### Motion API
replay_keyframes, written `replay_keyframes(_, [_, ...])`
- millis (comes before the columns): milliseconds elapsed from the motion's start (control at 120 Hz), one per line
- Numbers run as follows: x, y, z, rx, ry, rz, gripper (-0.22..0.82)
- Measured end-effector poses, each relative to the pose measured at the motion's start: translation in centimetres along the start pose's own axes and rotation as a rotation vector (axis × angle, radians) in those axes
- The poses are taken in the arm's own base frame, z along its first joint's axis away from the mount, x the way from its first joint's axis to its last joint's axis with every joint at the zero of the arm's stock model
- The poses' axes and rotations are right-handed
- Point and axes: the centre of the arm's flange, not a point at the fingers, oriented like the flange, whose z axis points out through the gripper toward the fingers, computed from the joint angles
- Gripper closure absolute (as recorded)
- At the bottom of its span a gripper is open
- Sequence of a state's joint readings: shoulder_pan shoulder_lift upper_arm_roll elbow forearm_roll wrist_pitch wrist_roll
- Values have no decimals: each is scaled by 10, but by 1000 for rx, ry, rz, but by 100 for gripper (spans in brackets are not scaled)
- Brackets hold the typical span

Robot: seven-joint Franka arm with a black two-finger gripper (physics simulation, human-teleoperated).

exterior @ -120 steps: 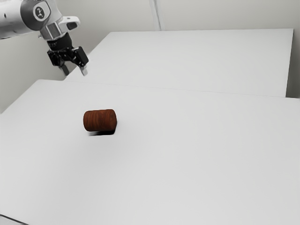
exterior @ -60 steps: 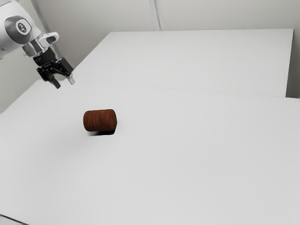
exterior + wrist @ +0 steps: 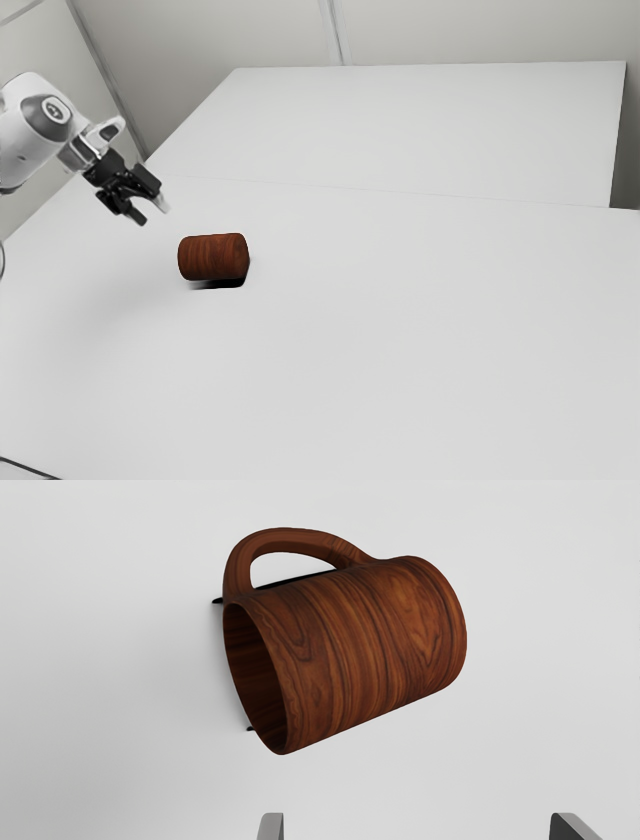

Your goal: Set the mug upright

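Observation:
My gripper (image 3: pixel 151 212) hangs above the table at the exterior view's left, up and to the left of the mug in that picture. The brown wood-grained mug (image 3: pixel 213 257) lies on its side on the white surface. Seen from the hand, the mug (image 3: pixel 355 650) shows its hollow mouth, its round body and its loop handle, which sticks out on the side away from my fingers. My gripper (image 3: pixel 416 826) is open, its two fingertips wide apart with nothing between them and apart from the mug.
The white table (image 3: pixel 400 350) extends around the mug. Beyond a thin seam lies another white surface (image 3: pixel 420 130), with pale walls behind it. A thin dark line (image 3: pixel 30 468) crosses the exterior view's near left corner.
My arm has come down, drifting first to the exterior view's left and then slightly back right, so the gripper is lower and closer to the mug. The mug has stayed where it was.

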State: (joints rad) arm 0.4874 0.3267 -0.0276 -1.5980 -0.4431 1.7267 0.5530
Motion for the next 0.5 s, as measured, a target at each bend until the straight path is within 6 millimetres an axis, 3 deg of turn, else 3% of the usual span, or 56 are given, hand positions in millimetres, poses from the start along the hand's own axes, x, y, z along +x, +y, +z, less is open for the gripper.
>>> replay_keyframes(308, [-2, -36, 50, -133, 68, -2, 3])
replay_keyframes(500, [0, -54, 67, -190, 122, 14, 3])
